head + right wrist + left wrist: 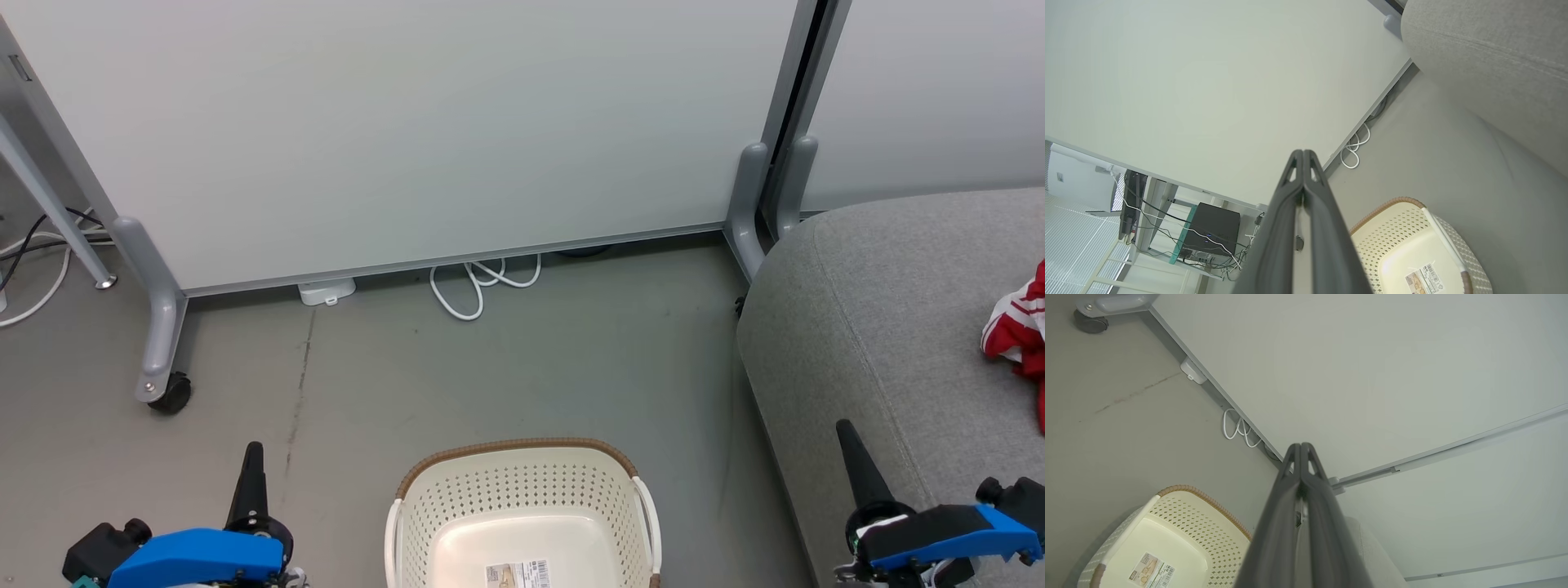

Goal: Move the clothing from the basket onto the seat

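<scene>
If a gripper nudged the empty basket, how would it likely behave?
The basket looks like perforated plastic with nothing inside, so probably light and stiff. On the smooth floor it would likely slide rather than tip, given its broad bottom.

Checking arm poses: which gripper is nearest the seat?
The right gripper, shut, at the edge of the grey seat where red clothing lies; the left gripper is across the basket, over floor.

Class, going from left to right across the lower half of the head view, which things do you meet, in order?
Blue-housed, dark-fingered left gripper → cream-white perforated plastic basket with brown woven-look rim → blue-housed, dark-fingered right gripper → bright red and white fabric clothing
</scene>
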Available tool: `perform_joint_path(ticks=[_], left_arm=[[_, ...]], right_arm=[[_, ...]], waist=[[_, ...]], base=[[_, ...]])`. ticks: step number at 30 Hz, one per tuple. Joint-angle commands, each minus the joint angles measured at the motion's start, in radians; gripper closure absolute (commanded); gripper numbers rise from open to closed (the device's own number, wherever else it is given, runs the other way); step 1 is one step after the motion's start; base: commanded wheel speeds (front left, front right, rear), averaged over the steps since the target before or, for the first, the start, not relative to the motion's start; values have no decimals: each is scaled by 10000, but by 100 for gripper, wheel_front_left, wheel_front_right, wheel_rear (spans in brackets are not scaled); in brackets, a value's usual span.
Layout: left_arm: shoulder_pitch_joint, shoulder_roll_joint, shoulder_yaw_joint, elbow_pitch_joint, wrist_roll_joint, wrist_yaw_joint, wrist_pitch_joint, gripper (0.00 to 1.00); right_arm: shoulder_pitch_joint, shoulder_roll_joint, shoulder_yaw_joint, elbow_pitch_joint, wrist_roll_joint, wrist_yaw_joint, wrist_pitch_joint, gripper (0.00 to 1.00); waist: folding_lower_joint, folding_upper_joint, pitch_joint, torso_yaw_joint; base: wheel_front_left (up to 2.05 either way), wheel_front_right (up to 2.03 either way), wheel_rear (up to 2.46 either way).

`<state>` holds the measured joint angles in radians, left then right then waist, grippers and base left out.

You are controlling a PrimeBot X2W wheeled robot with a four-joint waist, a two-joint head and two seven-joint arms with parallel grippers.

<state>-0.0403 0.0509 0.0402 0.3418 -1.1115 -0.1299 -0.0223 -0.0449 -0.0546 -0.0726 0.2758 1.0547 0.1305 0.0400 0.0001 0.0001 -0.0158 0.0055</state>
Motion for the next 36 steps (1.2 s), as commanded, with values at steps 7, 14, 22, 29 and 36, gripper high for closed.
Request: perform_joint_path(ticks=[7,14,22,29,36], left_arm=[[-320,7,146,-254,-781,-8,221,100],[-390,5,251,-373,-1422,-9,396,100],[-458,3,348,-494,-2101,-9,589,100],[-519,0,419,-591,-2666,-10,741,100],[-566,-1,505,-691,-3201,-11,900,100]], right_arm=[[-319,16,-84,-153,891,3,135,100],[-385,20,-137,-184,1599,3,225,100],[-438,27,-194,-214,2351,3,329,100],[-483,31,-240,-243,2979,3,411,100],[-548,36,-281,-259,3569,3,486,100]], waist=[[-1,-1,20,-6],[-1,-1,41,-12],[-1,-1,64,-19],[-1,-1,85,-25],[-1,-1,106,-31]], base=[[0,0,0],[0,0,0],[0,0,0],[0,0,0],[0,0,0]])
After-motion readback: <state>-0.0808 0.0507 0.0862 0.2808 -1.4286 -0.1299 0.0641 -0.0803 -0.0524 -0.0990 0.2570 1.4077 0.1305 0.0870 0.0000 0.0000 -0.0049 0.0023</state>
